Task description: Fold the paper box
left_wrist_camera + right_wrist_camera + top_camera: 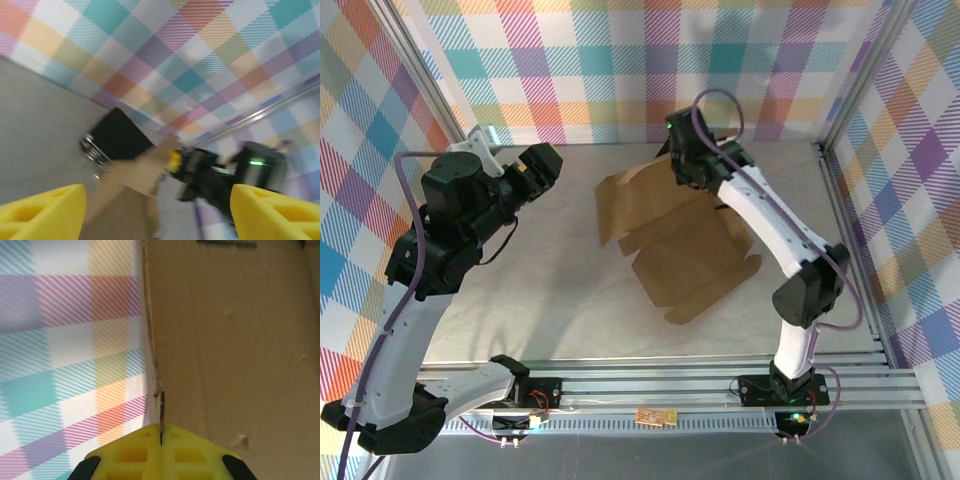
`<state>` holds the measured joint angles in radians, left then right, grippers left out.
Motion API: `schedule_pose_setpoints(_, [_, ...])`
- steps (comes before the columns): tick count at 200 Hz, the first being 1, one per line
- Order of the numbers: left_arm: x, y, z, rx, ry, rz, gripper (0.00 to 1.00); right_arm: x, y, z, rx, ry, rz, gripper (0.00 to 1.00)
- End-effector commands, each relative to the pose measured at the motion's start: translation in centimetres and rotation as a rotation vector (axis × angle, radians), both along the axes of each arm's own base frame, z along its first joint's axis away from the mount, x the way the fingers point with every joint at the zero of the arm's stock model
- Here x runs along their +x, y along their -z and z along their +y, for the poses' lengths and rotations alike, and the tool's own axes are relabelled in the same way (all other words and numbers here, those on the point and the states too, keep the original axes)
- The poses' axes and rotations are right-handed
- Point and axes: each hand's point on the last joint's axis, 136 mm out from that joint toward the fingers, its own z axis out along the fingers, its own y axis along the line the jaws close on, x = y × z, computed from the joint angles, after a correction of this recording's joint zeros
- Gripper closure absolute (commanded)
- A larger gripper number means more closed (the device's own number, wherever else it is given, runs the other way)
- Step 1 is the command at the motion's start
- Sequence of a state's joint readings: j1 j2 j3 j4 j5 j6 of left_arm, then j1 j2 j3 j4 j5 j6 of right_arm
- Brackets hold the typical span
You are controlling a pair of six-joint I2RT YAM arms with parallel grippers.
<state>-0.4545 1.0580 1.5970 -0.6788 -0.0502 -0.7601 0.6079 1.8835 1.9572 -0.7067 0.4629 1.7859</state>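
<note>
Front flaps of your paper box [705, 285] lie flat on the bench [540, 300]. Farther back, your right pincer [161, 434] is clamped on its raised rear edge, and your left pincer [157, 207] gapes empty (well aside). Wall-raising step, I judge: bring the left in to crease.

The top external camera sits high behind both arm bases, looking down and forward over the whole grey table [520, 300] to the plaid back wall [620, 70]. The left wrist camera looks almost level past its own yellow fingers [45, 212], blurred, toward the brown corrugated cardboard sheet [125, 200] and the right arm [210, 175], well off. The right wrist camera sits hard against that sheet's edge, with the plaid wall behind. All three share sheet and wall.
</note>
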Motion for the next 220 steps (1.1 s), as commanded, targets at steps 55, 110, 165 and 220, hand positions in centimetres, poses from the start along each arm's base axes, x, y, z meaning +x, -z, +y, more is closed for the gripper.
schedule_pose_setpoints(55, [3.9,3.9,-5.8,-0.688,-0.097,0.328,0.35,0.7,-3.4,3.9,0.28,-0.033,-0.159,1.0])
schedule_pose_setpoints(110, [5.8,5.4,-11.1,-0.821,-0.151,0.481,0.33,-0.2,-3.4,3.5,0.277,-0.058,-0.178,1.0])
schedule_pose_setpoints(165, [6.4,7.3,-10.4,-0.785,-0.254,0.471,0.4,-0.8,-4.2,3.0,0.293,-0.06,-0.194,1.0])
schedule_pose_setpoints(220, [7.8,8.4,-10.1,-0.811,-0.301,0.414,0.75,-1.5,-4.3,3.2,0.317,-0.074,-0.181,1.0])
